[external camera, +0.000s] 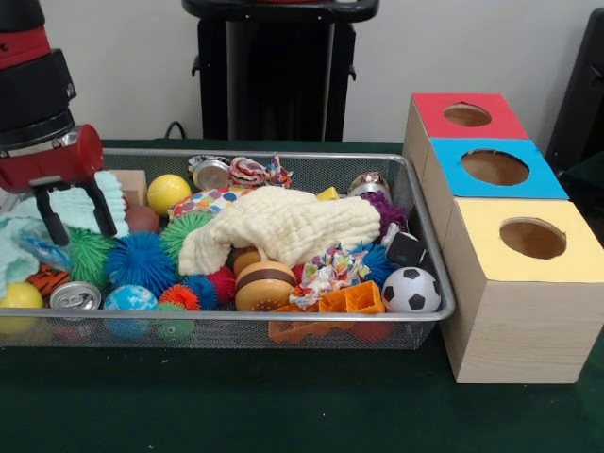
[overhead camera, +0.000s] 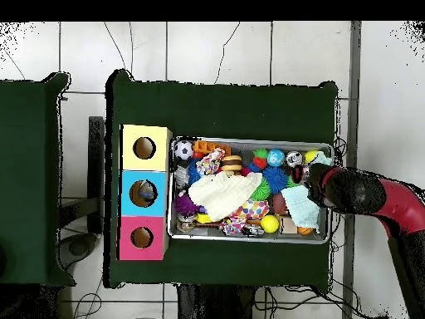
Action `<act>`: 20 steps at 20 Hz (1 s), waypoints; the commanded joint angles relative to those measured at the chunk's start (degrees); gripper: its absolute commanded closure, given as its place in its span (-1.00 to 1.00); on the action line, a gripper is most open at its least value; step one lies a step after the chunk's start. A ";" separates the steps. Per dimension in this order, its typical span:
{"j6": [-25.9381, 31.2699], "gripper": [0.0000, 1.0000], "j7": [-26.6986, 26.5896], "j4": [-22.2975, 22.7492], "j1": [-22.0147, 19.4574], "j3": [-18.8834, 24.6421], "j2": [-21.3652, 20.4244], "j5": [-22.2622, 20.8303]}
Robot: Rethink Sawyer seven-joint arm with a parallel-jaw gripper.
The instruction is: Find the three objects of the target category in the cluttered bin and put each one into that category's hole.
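The gripper [external camera: 75, 219] hangs over one end of the wire bin [external camera: 429, 245], its 2 black fingers [external camera: 51, 226] spread apart with nothing between them — released. Directly behind the fingers lies a pale mint cloth [external camera: 71, 208], and just below the tips sit a green spiky ball [external camera: 87, 253] and a blue spiky ball [external camera: 140, 262]. Nearer the camera than the gripper, against the bin's front wall, a silver can [external camera: 75, 296] stands upright beside a blue globe-patterned ball [external camera: 130, 299].

Away from the gripper toward the bin's middle, a cream knitted cloth [external camera: 283, 226] drapes over the pile, with a yellow ball [external camera: 168, 192] behind it and a toy burger [external camera: 265, 285] in front. At the end opposite the gripper rests a small soccer ball [external camera: 411, 291].

Beyond that far end — outside the bin — stand 3 wooden boxes, each with a round hole on top: red box [external camera: 467, 115], blue box [external camera: 494, 168], yellow box [external camera: 530, 240]. Which category is wanted cannot be told.
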 commanded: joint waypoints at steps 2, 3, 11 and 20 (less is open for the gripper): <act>3.98 -1.00 -17.01 -4.81 -0.68 -0.25 1.20 -1.75; 3.76 -1.00 -16.90 -4.90 -0.70 -0.32 1.15 -1.90; 4.04 -1.00 -17.36 -4.55 -1.02 -0.33 -0.16 -2.11; 7.15 -1.00 -22.25 -8.30 -1.27 0.34 0.82 -1.72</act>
